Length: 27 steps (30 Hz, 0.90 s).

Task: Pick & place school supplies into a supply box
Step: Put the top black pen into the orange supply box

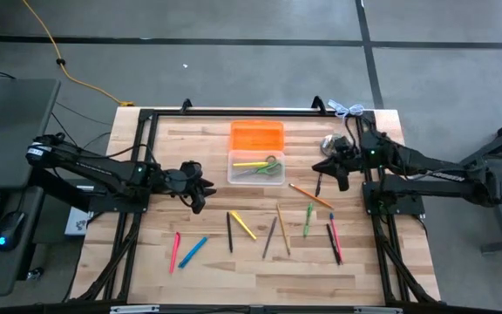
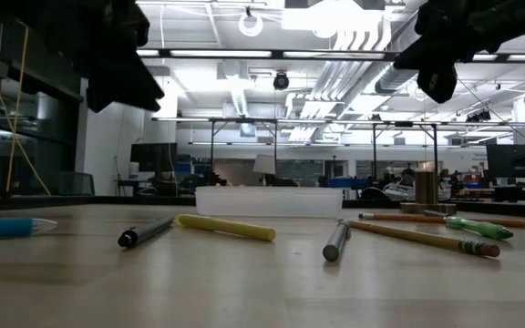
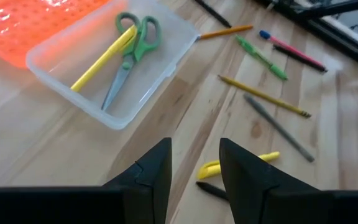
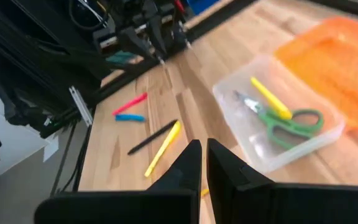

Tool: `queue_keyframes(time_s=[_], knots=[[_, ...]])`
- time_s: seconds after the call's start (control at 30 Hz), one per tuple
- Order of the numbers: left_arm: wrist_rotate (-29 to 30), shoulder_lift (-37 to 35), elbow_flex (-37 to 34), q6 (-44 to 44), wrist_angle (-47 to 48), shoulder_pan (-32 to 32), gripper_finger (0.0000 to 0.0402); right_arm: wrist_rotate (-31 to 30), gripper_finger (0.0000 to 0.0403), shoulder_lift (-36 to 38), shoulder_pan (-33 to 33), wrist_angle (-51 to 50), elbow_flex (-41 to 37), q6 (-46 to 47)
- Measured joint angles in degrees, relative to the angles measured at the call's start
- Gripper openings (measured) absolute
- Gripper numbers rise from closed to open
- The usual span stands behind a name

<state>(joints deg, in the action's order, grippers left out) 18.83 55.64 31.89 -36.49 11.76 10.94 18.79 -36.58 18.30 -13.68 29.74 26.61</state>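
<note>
School supplies lie scattered on a wooden desk (image 1: 260,266), seen from above with two dark robot arms reaching in from either side. A clear supply box (image 1: 256,168) sits near the middle of the desk, touching an orange tray (image 1: 256,135) on its far side. Inside the box are green-handled scissors (image 1: 268,167) and a yellow marker (image 1: 249,164), lying side by side.

Loose on the desk on the near side of the box: a pink pen (image 1: 175,250) and a blue pen (image 1: 193,251) toward the left, a black pen (image 1: 230,232) beside another yellow marker (image 1: 243,224) in the middle, then two pencils (image 1: 282,229), a green pen (image 1: 308,219), and a dark pen with a pink one (image 1: 334,242) toward the right. An orange pencil (image 1: 310,195) lies just right of the box.

The left gripper (image 1: 200,187) hovers left of the box, its fingers (image 3: 151,171) parted and holding nothing. The right gripper (image 1: 328,166) hangs right of the box beside a silver bell (image 1: 328,144), its fingers (image 4: 225,168) pressed together, empty.
</note>
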Motion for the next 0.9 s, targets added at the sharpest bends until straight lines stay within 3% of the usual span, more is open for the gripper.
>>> queue_keyframes(time_s=[0.23,0.6,0.9], knots=[[-0.5,0.0,-2.8,0.0,-2.2,0.0,0.0161,-4.6,0.0002,-4.1,-2.7,-3.6,2.6,0.9],[-1.5,-0.2,-5.4,0.2,-3.4,0.0,0.0161,-11.8,0.0002,-12.8,-3.4,-22.4,15.8,1.2],[-3.0,-2.5,-7.5,3.1,-6.6,0.0,0.0161,-12.4,0.0002,-18.2,-3.4,-28.1,19.3,3.7]])
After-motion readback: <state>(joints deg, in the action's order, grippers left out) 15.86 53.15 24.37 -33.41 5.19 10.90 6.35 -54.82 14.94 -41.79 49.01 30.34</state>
